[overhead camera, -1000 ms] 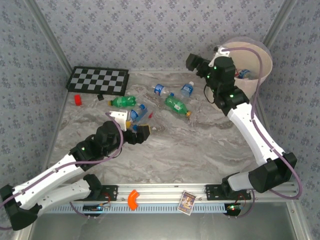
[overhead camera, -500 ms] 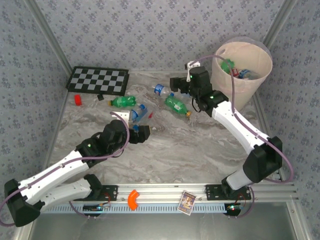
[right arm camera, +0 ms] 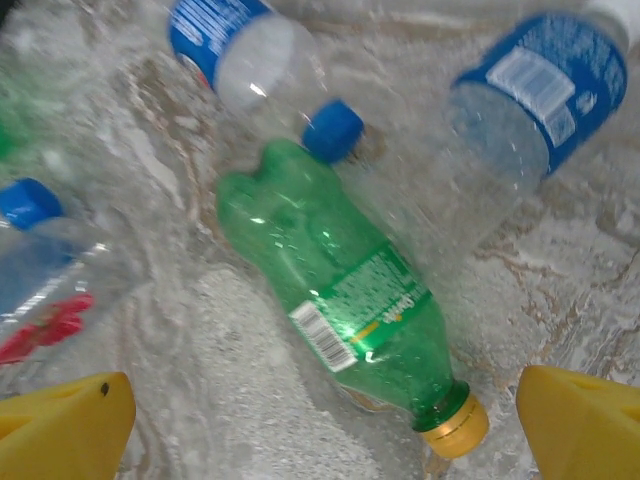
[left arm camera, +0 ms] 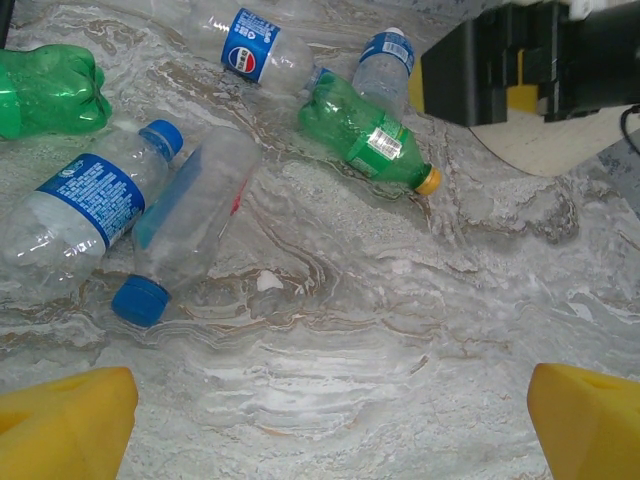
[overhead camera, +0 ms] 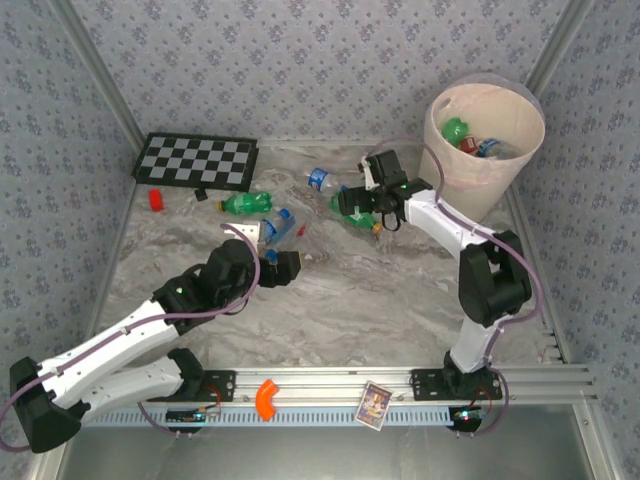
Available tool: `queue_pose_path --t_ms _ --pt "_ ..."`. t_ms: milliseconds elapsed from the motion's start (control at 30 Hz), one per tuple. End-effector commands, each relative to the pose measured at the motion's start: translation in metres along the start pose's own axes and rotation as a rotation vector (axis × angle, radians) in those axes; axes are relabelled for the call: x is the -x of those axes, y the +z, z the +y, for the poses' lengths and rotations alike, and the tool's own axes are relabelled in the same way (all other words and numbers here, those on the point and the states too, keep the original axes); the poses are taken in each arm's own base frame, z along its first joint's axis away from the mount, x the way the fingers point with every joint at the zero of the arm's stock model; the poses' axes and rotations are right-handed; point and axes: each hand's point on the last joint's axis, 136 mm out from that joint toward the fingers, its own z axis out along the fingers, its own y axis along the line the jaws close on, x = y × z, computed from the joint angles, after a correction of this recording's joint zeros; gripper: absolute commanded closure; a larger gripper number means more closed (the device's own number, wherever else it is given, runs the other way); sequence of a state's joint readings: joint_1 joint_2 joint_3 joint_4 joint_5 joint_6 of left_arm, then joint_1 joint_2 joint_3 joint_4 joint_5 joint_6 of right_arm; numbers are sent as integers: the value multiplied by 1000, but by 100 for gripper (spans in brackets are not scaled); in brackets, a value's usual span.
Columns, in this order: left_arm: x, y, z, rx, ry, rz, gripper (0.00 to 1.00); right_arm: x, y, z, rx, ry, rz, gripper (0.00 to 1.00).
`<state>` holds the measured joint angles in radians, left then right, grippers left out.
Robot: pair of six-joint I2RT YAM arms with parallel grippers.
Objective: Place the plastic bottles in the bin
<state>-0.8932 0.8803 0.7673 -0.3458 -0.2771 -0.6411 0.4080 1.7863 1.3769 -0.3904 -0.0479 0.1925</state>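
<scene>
The marbled grey table (overhead camera: 390,290) carries a checkerboard (overhead camera: 197,161) at its far left corner, with a small red block (overhead camera: 156,199) near it. Toward the middle of the far edge, all on their sides, lie a green bottle (overhead camera: 247,203), two clear blue-capped bottles (left arm camera: 75,205) side by side, a yellow-capped green bottle (right arm camera: 350,290) and two blue-labelled bottles (right arm camera: 530,90). The bin (overhead camera: 505,175) seems to stand at the far right corner.

free: near table (overhead camera: 400,295) | obstacles: scattered bottles (overhead camera: 245,203) mid-table, bin (overhead camera: 500,180) far-right, checkerboard (overhead camera: 195,160) far-left
</scene>
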Motion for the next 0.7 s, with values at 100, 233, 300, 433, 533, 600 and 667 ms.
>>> queue_pose_path --t_ms 100,233,300,433,533,600,667 --pt "-1 2 2 7 -4 12 0 -13 21 -3 36 -2 91 0" --pt "-2 3 1 4 -3 18 0 -23 35 -4 27 -15 136 0" --pt "-3 4 1 4 -3 22 0 -26 40 -4 25 -17 153 0" --pt "-3 5 0 4 1 24 0 -31 46 2 25 -55 175 0" --pt "-2 6 -1 1 1 27 0 -36 50 9 33 -76 197 2" --pt "-3 7 -1 1 2 30 0 -38 51 13 39 -89 205 2" --pt "-3 7 -2 -1 2 32 0 -42 52 17 42 -100 217 4"
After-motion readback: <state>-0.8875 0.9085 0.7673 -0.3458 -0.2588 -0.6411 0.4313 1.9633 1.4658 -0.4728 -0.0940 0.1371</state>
